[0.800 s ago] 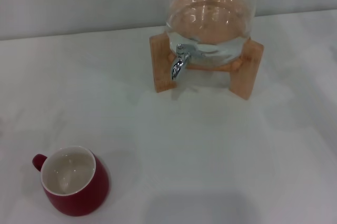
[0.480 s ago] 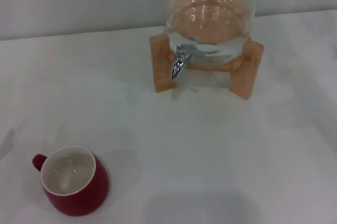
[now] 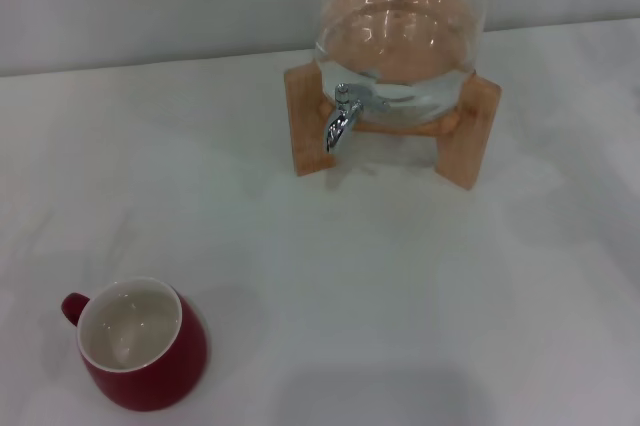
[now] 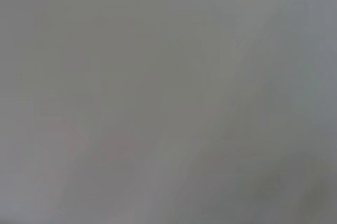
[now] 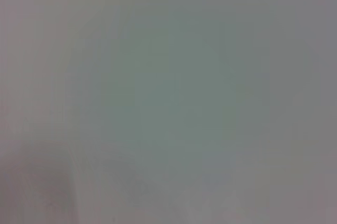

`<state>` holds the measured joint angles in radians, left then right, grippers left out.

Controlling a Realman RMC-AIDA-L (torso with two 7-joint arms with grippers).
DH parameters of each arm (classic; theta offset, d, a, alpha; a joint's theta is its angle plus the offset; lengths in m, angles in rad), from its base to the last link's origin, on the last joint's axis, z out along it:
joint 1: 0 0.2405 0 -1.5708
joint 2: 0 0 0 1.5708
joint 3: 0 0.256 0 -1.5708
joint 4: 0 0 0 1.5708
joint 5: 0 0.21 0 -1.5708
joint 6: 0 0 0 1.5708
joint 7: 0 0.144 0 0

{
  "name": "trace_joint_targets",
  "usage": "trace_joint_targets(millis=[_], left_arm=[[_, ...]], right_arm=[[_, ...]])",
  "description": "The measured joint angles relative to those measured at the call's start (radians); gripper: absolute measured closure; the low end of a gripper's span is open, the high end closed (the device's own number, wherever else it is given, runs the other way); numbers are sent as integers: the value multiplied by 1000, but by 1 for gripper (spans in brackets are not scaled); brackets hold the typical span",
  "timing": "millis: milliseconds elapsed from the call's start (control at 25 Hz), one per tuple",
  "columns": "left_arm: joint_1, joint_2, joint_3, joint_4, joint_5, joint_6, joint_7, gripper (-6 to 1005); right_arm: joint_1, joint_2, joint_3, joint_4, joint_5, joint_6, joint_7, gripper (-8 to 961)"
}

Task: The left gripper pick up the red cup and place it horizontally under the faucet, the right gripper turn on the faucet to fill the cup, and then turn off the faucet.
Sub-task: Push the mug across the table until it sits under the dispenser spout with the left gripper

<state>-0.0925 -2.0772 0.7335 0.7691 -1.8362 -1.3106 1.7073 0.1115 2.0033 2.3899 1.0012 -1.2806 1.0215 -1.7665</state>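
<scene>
Neither the left gripper nor the right gripper is showing in any view, so their jaws cannot be judged. The red cup (image 3: 142, 346) is sitting upright at the lower left of the head view, handle pointing left. The faucet (image 3: 342, 116) is hanging from the glass jar (image 3: 400, 31) on its wooden stand (image 3: 466, 131), upper centre, well apart on the white table (image 3: 400, 286).

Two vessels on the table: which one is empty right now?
The red cup, near left: its cream inside is bare. The glass dispenser jar, upper centre on its wooden stand, holds water.
</scene>
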Motion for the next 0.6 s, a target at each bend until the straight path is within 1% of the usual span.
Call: trace_joint_targets(millis=[120, 240, 440, 600], left_arm=[[0, 0, -8, 1, 14, -18, 33, 136], [1, -6, 0, -8, 64, -35, 147, 136], [-3, -7, 7, -91, 87, -41, 220, 136], [29, -12, 45, -99, 72, -57, 272, 136]], right_arm=[[0, 0, 0, 0, 0, 0, 0, 321], [0, 1, 0, -1, 0, 1, 0, 321], [5, 1, 7, -1, 1, 0, -3, 322], [9, 0, 16, -1, 2, 0, -4, 321]])
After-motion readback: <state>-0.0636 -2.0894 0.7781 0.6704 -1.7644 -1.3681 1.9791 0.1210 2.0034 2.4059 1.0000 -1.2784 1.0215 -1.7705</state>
